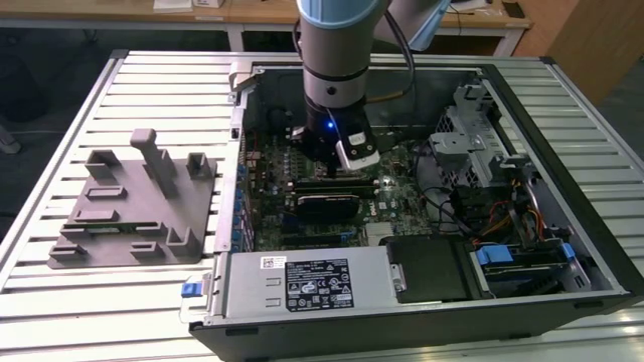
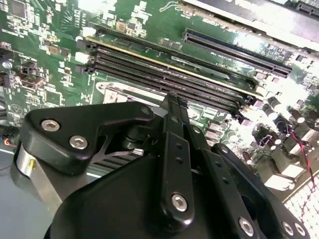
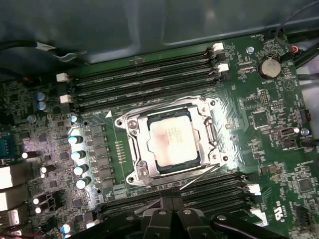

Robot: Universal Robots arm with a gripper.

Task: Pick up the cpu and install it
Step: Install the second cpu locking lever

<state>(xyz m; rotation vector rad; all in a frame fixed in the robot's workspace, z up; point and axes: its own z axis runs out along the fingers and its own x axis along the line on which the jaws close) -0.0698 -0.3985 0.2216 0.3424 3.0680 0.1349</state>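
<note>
Your fingers [image 2: 174,102] are pressed together with nothing between them, poised just above the motherboard [image 3: 259,124] inside the open computer case [image 1: 563,226]. The cpu [image 3: 172,137] already lies in its socket frame [image 3: 132,149], just ahead of the fingertips, so seating looks done. You would next need to check it sits flat. The fingertips' contact with the board is hidden by the linkage.
</note>
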